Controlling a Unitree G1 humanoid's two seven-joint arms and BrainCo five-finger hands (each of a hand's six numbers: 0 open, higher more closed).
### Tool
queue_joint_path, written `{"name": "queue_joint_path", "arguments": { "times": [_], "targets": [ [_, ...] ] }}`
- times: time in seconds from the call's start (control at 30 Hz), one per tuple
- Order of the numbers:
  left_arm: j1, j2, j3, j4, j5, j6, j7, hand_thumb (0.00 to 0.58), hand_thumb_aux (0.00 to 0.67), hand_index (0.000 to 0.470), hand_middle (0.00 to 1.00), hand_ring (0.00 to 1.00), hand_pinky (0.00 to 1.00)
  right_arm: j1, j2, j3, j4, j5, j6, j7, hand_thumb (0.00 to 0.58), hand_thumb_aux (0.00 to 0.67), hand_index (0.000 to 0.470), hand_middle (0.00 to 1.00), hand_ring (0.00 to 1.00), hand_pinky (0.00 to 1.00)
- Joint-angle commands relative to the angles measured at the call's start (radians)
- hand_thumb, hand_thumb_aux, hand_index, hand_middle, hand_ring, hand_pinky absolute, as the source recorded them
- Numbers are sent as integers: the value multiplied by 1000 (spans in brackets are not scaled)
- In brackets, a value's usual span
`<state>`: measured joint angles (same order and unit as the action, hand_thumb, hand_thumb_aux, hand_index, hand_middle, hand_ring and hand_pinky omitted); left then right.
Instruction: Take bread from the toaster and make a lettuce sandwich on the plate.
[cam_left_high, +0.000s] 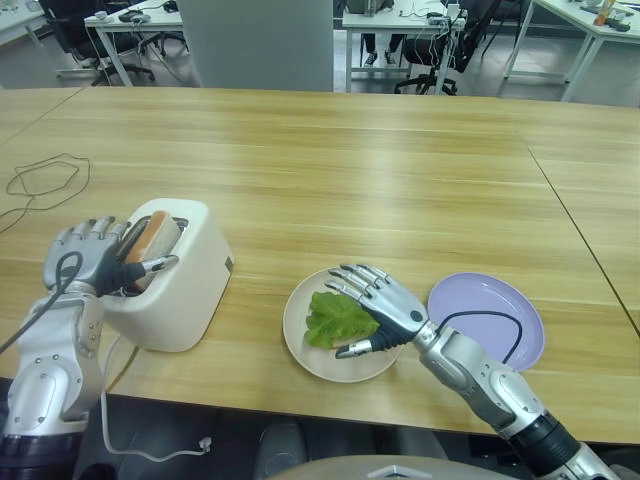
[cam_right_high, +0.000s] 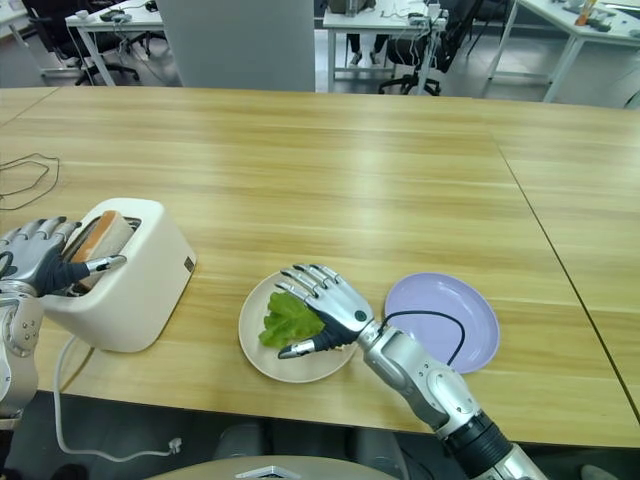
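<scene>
Bread (cam_left_high: 158, 232) stands upright in the slot of the white toaster (cam_left_high: 185, 295), its browned top edge above the rim. The left hand (cam_left_high: 90, 262) rests at the toaster's outer top corner with its fingers (cam_left_high: 95, 235) spread and uncurled just beside the slice and its thumb laid across the slot's near end; it grips nothing. The right hand (cam_left_high: 388, 308) hovers over the beige plate (cam_left_high: 300, 350), fingers fanned wide and holding nothing. A lettuce leaf (cam_left_high: 332, 320) lies on that plate under and just beyond the fingertips, with the thumb low by the plate's near rim; whether any finger touches the leaf cannot be told. Behind the wrist, just beside the beige plate, sits a purple plate (cam_left_high: 500, 310), near the table's (cam_left_high: 350, 170) front edge. Beyond both sets of fingertips the wooden top runs bare to the far edge, apart from a thin cable loop (cam_left_high: 45, 180) far out past the left fingers.
</scene>
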<state>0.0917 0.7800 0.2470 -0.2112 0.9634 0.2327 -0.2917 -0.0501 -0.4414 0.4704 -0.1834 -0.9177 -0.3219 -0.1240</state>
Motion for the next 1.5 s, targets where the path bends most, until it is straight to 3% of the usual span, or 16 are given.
{"name": "queue_joint_path", "arguments": {
  "times": [0.03, 0.07, 0.2, 0.37, 0.6, 0.8, 1.1, 1.33, 1.5],
  "targets": [
    [-23, -28, -8, 17, -58, -24, 61, 580, 670, 460, 0, 0, 0, 60, 36, -103, -42, 237, -49, -14, 0, 0, 0, 0, 0, 0],
    [-30, -33, -3, 9, -70, -29, 79, 580, 670, 460, 0, 0, 0, 71, 43, -123, -47, 277, -60, -13, 0, 0, 0, 0, 0, 0],
    [-86, -69, 30, -20, -149, -85, 192, 580, 670, 460, 1000, 1000, 1000, 128, 62, -227, -63, 410, -126, -43, 0, 0, 0, 0, 0, 0],
    [-89, -86, 75, -71, -242, -147, 243, 580, 670, 460, 1000, 1000, 1000, 166, 51, -295, -64, 385, -203, -78, 0, 0, 0, 0, 0, 0],
    [-143, -45, 100, -92, -356, -278, 254, 580, 670, 460, 1000, 1000, 1000, 204, -5, -300, -59, 216, -326, -113, 0, 0, 0, 0, 0, 0],
    [-266, -48, 88, -177, -478, -368, 238, 580, 670, 460, 1000, 1000, 1000, 215, -54, -282, -70, 56, -418, -152, 0, 0, 0, 0, 0, 0],
    [-386, -104, -180, -162, -700, -390, -31, 580, 670, 460, 1000, 1000, 1000, 233, -77, -302, -74, -36, -440, -221, 0, 0, 0, 0, 0, 0],
    [-432, -167, -431, 89, -780, -511, -257, 580, 670, 460, 1000, 1000, 1000, 245, -104, -289, -99, -62, -459, -226, 0, 0, 0, 0, 0, 0],
    [-475, -244, -539, 254, -779, -612, -323, 580, 670, 460, 1000, 1000, 1000, 246, -124, -250, -97, -47, -478, -171, 0, 0, 0, 0, 0, 0]
  ]
}}
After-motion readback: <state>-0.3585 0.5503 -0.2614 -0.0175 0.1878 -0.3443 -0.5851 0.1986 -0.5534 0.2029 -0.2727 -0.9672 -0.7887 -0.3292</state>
